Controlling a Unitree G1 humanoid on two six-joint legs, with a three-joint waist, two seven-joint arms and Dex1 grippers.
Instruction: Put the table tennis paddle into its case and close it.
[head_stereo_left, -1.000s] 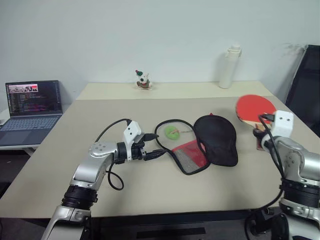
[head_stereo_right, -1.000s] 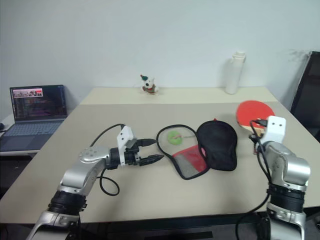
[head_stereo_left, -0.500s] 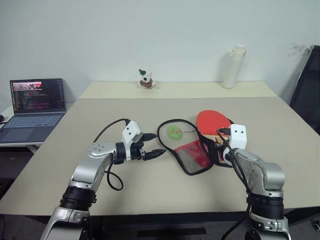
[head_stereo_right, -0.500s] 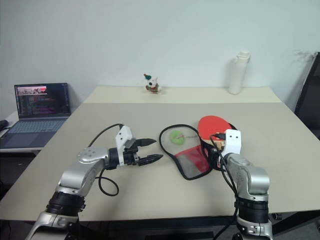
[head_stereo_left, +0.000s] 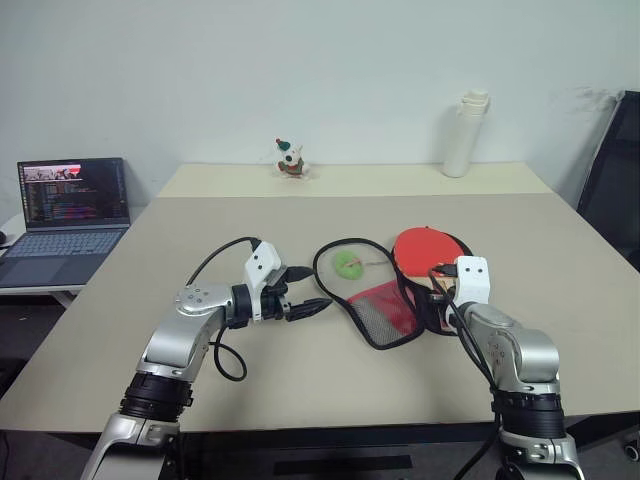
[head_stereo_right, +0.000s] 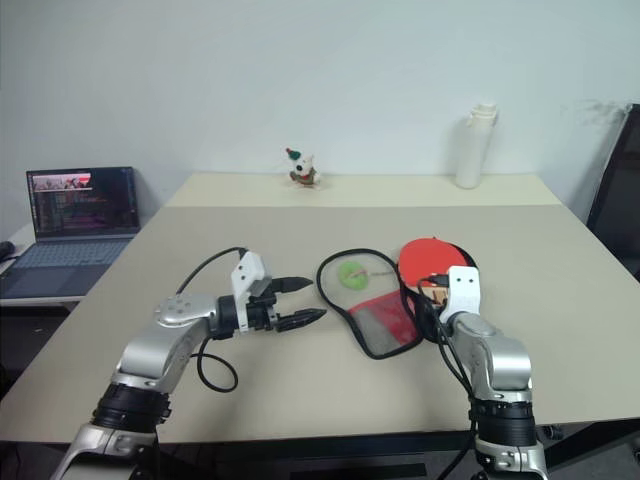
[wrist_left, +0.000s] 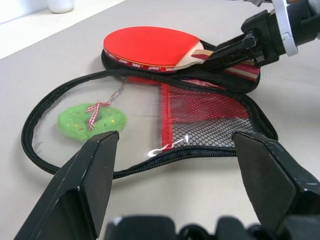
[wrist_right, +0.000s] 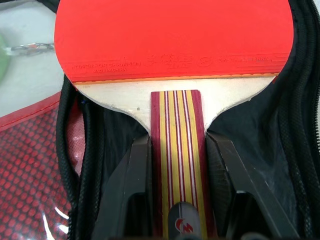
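Note:
The table tennis paddle (head_stereo_left: 428, 247), red-faced with a striped wooden handle (wrist_right: 176, 150), lies over the black half of the opened case (wrist_right: 250, 145). My right gripper (wrist_right: 177, 145) is shut on the handle, one black finger on each side. The case's red flap with the mesh pocket (head_stereo_left: 384, 308) lies spread toward my left arm, its zipper edge looping round a small green charm (head_stereo_left: 346, 264). My left gripper (head_stereo_left: 316, 287) is held open just left of that zipper loop, above the table, with nothing between its fingers (wrist_left: 95, 170).
The beige table (head_stereo_left: 300, 380) carries a white bottle (head_stereo_left: 463, 134) and a small toy figure (head_stereo_left: 289, 160) at its far edge. An open laptop (head_stereo_left: 70, 205) sits on a side desk at the left. A black chair (head_stereo_left: 615, 170) stands at the right.
My right arm has carried the paddle from the air at the right, leftward and down, onto the black half of the case. The left gripper has stayed where it was.

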